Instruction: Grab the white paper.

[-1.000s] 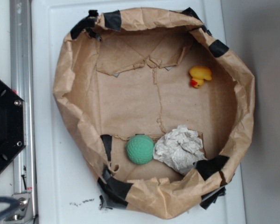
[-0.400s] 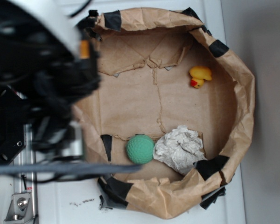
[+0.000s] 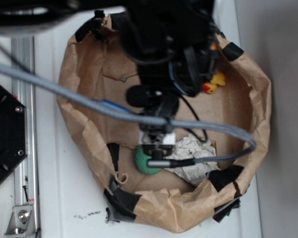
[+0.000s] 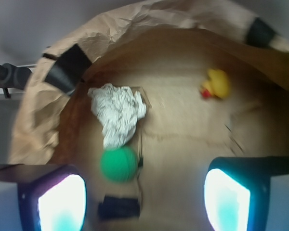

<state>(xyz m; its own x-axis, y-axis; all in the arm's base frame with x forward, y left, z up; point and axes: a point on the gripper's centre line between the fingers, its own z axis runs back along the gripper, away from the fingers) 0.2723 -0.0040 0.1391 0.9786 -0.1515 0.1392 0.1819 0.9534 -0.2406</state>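
Note:
The white paper is a crumpled off-white wad lying in the brown paper basin, partly behind a grey cable. In the wrist view the white paper lies ahead and left of centre, just past the green ball. My gripper is open, its two lit fingers wide apart with only the basin floor between them. It hangs above the floor, short of the wad and touching nothing. From outside, the gripper sits over the green ball, just left of the paper.
A yellow rubber duck sits to the right on the basin floor, half hidden by the arm in the exterior view. The basin's raised brown paper wall with black tape patches rings everything. A black base and metal rail stand at left.
The arm has swung in from the left and now reaches over the middle of the basin, with the gripper above the ball. Paper, ball and duck have not moved.

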